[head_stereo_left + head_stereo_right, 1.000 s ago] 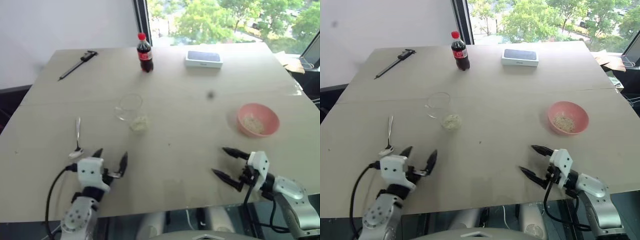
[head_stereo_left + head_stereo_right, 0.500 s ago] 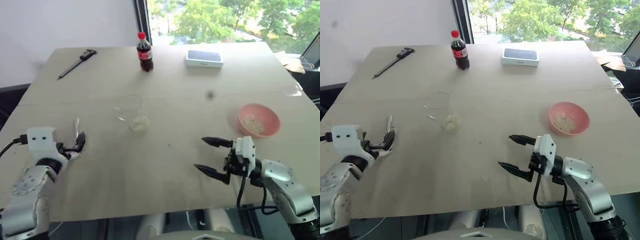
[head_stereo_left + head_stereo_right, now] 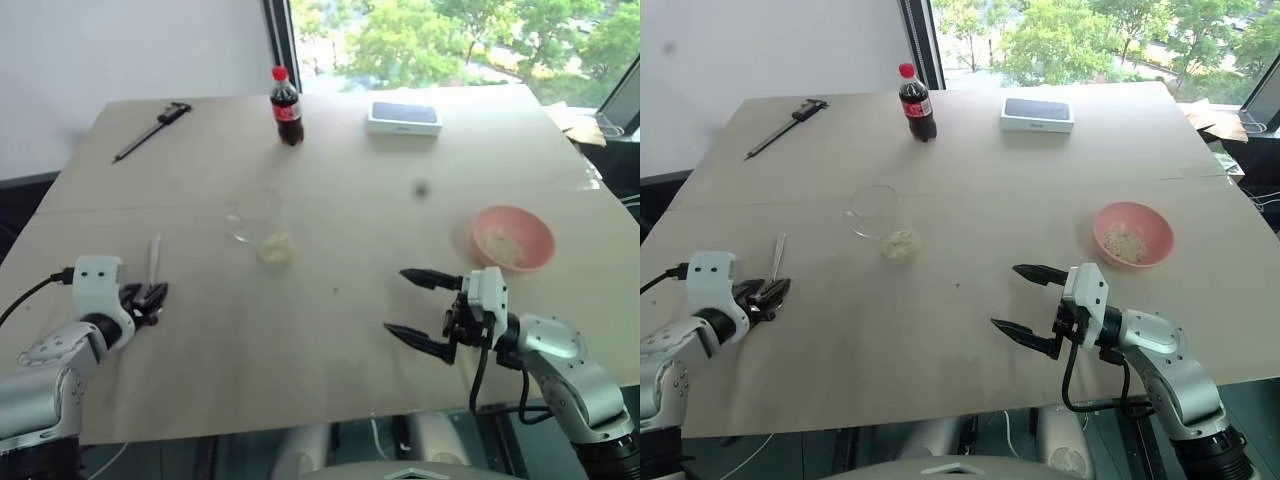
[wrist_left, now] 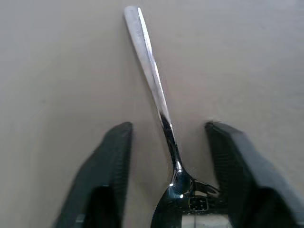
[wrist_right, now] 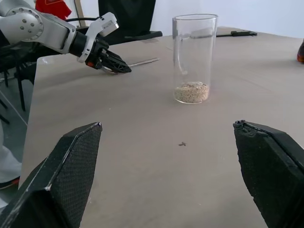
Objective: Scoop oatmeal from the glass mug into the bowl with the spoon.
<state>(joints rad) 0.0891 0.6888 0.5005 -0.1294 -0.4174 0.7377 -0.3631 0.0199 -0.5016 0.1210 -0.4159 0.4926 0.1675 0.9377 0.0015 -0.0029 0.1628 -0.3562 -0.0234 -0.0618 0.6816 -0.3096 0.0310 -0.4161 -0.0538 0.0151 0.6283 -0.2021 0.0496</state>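
The silver spoon (image 3: 153, 258) lies flat on the table at the left. My left gripper (image 3: 155, 300) is tipped down over its bowl end, open but half narrowed. Its fingers (image 4: 116, 161) straddle the spoon (image 4: 152, 76), with gaps on both sides of the handle. The glass mug (image 3: 258, 215) stands upright left of centre, with a little oatmeal (image 5: 191, 91) in its bottom. The pink bowl (image 3: 545, 240) sits at the right with some oatmeal (image 3: 505, 245) in it. My right gripper (image 3: 395, 300) hovers wide open and empty in front of the bowl, pointing left toward the mug (image 5: 194, 57).
A cola bottle (image 3: 286, 95) with a red cap and a white box (image 3: 405, 117) stand at the far side of the table. A long black caliper-like tool (image 3: 152, 128) lies at the far left. A small dark speck (image 3: 420, 188) marks the table middle.
My left arm swung out to the left, tipped its gripper down over the spoon's bowl end and narrowed its jaws around it. My right gripper rose a little and shifted left, still wide open.
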